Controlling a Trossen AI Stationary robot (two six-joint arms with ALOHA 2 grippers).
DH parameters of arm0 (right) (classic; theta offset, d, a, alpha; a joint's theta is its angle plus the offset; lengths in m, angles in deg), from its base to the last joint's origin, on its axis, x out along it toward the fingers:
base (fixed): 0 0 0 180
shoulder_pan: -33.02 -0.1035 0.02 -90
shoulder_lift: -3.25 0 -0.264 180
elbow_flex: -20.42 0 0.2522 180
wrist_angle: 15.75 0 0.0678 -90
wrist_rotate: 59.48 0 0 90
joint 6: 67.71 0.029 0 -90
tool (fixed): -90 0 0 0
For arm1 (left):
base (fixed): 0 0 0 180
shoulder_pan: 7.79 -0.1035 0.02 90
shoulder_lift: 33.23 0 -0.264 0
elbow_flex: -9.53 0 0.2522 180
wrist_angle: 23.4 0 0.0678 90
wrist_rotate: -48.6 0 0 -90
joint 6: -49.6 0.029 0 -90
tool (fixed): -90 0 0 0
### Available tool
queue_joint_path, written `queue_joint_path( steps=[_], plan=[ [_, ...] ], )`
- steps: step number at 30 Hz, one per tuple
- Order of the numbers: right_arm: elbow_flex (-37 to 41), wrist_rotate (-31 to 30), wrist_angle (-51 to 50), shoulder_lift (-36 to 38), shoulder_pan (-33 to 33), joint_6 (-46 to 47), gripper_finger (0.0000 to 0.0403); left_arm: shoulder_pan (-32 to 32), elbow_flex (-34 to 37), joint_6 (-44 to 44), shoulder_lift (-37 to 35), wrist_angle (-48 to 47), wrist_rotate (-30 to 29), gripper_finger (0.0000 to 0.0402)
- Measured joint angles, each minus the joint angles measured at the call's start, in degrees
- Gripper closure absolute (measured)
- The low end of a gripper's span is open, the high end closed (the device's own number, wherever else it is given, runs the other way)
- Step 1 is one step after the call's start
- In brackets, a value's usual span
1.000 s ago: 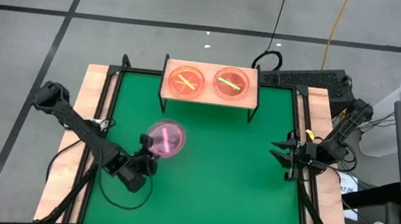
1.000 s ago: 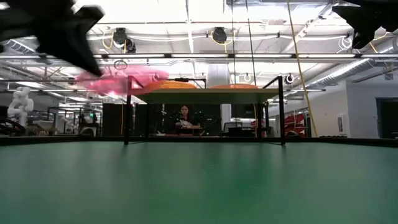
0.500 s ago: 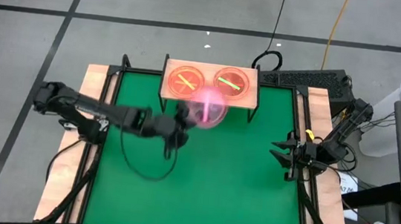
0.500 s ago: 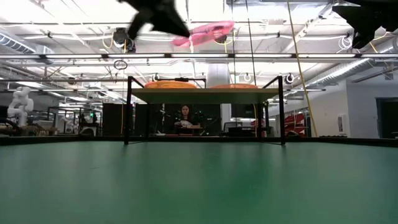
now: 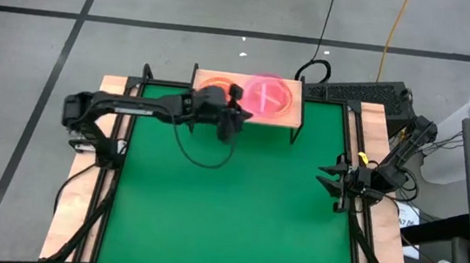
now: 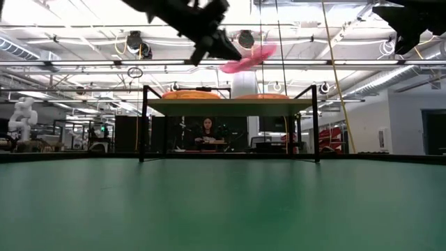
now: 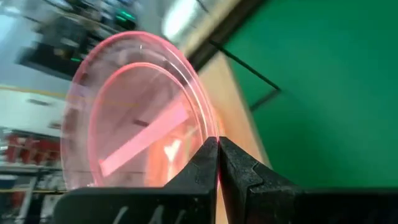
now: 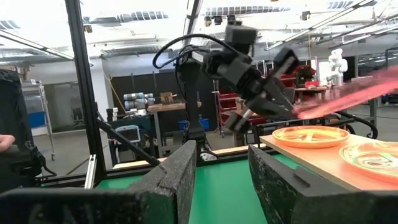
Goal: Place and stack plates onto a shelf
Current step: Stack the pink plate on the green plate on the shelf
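The shelf point(image 5: 294, 111) is a light-wood board on black legs at the table's far edge. Two amber plates rest on it: the left one point(image 6: 188, 93) and the right one point(image 6: 270, 96). My left gripper point(image 5: 239, 112) is shut on a pink plate point(image 5: 267, 95) with a bright stripe. It holds that plate in the air over the shelf's right plate. In the low view the pink plate point(image 6: 248, 57) hangs well above the board. My right gripper point(image 5: 332, 180) waits open at the table's right edge. My left gripper pinches the pink plate's rim point(image 7: 211, 132) between its two fingertips point(image 7: 239, 167), at the edge nearest the arm. The fingers come from the table's left, slanting a little downward. The plate is lifted clear above the shelf and tilted, its free edge point(image 6: 268, 49) higher.
A black keyboard point(image 5: 363, 93) and cables lie behind the shelf's right end. Wooden rails point(image 5: 92, 160) and black frame posts border the green table point(image 5: 235, 210). A person point(image 6: 208, 132) sits in the room beyond the table.
My left gripper has swung from the table's left side up and toward the far edge and the right, to above the shelf. It has rolled its wrist on the way. The pink plate has gone with it, from low over the table to above the right amber plate.
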Motion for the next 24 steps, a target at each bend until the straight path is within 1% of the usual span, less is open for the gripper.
queue_joint_path(
  steps=[2, 4, 8, 13, 16, 24],
  plan=[
    [0.0, 0.0, 0.0, 0.0, 0.0, 0.0, 0.0271, 0.0, -5.1, 0.9, 3.2, -5.6, -0.2, 0.0392],
    [0.0, 0.0, 0.0, 0.0, 0.0, 0.0, 0.0271, -0.2, -9.9, 1.2, 5.9, -8.8, -0.5, 0.0392],
    [0.0, 0.0, 0.0, 0.0, 0.0, 0.0, 0.0271, -0.6, -15.0, 1.6, 8.7, -9.9, -1.1, 0.0391],
    [0.0, 0.0, 0.0, 0.0, 0.0, 0.0, 0.0271, -2.3, -15.8, 1.1, 8.7, -7.1, -1.0, 0.039],
    [0.0, 0.0, 0.0, 0.0, 0.0, 0.0, 0.0271, -3.6, -15.7, 0.4, 9.0, -6.4, 0.5, 0.039],
    [0.0, 0.0, 0.0, 0.0, 0.0, 0.0, 0.0271, -6.0, -15.7, -1.9, 13.2, -4.9, 4.0, 0.039]
  ],
)
